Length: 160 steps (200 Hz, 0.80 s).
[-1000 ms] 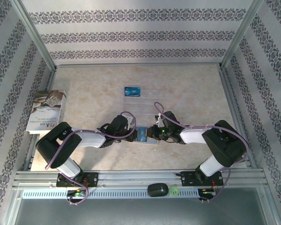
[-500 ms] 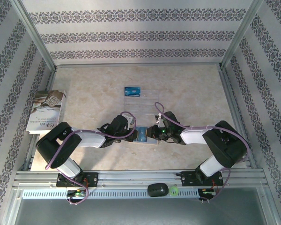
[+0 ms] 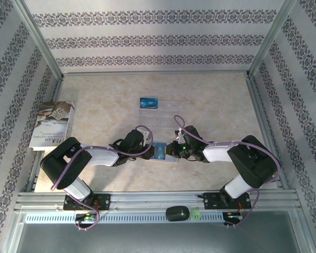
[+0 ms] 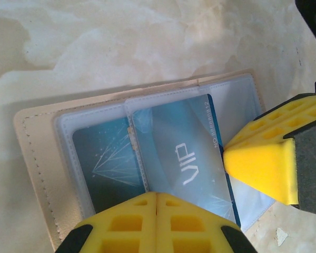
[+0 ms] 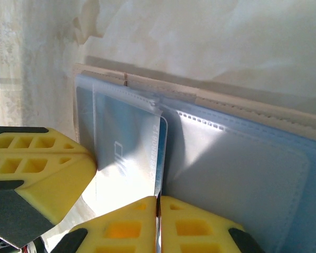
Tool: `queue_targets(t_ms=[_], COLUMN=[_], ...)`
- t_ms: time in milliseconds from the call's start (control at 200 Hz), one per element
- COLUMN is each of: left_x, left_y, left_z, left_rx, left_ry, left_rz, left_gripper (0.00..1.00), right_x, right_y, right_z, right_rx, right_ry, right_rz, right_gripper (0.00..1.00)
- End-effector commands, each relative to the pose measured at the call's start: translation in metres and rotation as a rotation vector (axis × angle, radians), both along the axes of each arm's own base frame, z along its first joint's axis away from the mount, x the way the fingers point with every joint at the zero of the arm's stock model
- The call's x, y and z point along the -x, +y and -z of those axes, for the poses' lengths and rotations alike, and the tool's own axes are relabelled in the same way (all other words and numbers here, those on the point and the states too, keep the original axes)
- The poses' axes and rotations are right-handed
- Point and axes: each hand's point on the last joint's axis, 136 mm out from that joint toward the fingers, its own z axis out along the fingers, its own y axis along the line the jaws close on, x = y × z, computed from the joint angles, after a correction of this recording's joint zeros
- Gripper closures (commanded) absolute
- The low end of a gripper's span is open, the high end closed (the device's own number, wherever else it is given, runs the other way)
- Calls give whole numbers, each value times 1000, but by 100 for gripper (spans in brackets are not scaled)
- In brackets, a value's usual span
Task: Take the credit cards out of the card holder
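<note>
- Where the desk [image 3: 95, 105] runs between both arms, the card holder [image 4: 37, 158] lies open and flat.
- left tool [image 4: 156, 211]: fully closed, tips pressing the holder's clear sleeves.
- right tool [image 5: 158, 211]: pinched on the edge of the blue card [image 4: 184, 153].
- blue card: edge poking out of its sleeve.

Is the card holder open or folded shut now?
Open. The card holder lies spread flat, its clear sleeves facing up, with the blue VIP card and a second blue card showing.

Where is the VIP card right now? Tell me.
In the left wrist view, the VIP card sits in the open card holder, right of a second blue card, its right edge at the right gripper.
</note>
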Motion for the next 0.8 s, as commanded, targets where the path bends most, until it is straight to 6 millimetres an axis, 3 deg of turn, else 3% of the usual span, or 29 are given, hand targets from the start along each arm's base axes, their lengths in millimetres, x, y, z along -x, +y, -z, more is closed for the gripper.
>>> queue_targets(t_ms=[0, 55, 125, 395, 565, 735, 794], left_x=[17, 18, 18, 17, 17, 13, 11], left_y=[18, 18, 18, 21, 22, 22, 24], left_z=[27, 27, 28, 27, 24, 1, -11], left_rx=[-80, -80, -82, -72, -66, -38, -38], left_ry=[84, 86, 86, 88, 83, 34, 4], left_rz=[-11, -11, -12, -25, -27, -34, -36], left_gripper=[94, 95, 95, 95, 94, 87, 85], right_x=[13, 13, 13, 10, 10, 5, 3], right_y=[-5, -5, -7, -34, -40, -31, -28], right_z=[16, 15, 16, 11, 4, -7, -17], right_rx=[52, 53, 62, 184, 216, 181, 169], right_ry=[66, 66, 64, 34, 16, -19, -53], right_rz=[-14, -13, -8, 44, 43, 20, 3], right_gripper=[88, 89, 100, 100, 100, 100, 93])
